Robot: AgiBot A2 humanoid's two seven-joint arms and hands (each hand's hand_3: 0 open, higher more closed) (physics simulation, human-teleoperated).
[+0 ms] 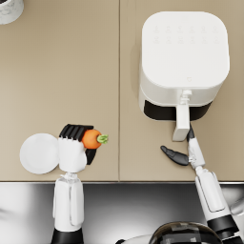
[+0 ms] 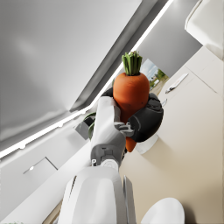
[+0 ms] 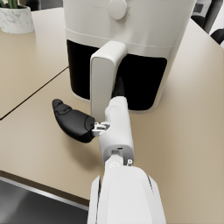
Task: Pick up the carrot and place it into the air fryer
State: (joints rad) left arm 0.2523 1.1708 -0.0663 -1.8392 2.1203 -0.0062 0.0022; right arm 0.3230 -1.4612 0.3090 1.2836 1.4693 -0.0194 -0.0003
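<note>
Two worries I see: left robot hand (image 1: 73,151) grips carrot (image 1: 91,138); right robot hand (image 1: 183,151), fingers spread, touches air fryer (image 1: 183,62) handle (image 1: 181,123). Drawer looks shut, so drop-in blocked.

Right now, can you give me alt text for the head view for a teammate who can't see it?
The left hand holds the carrot above the beige counter, beside a white plate. The right hand is at the handle of the white air fryer further right.
</note>
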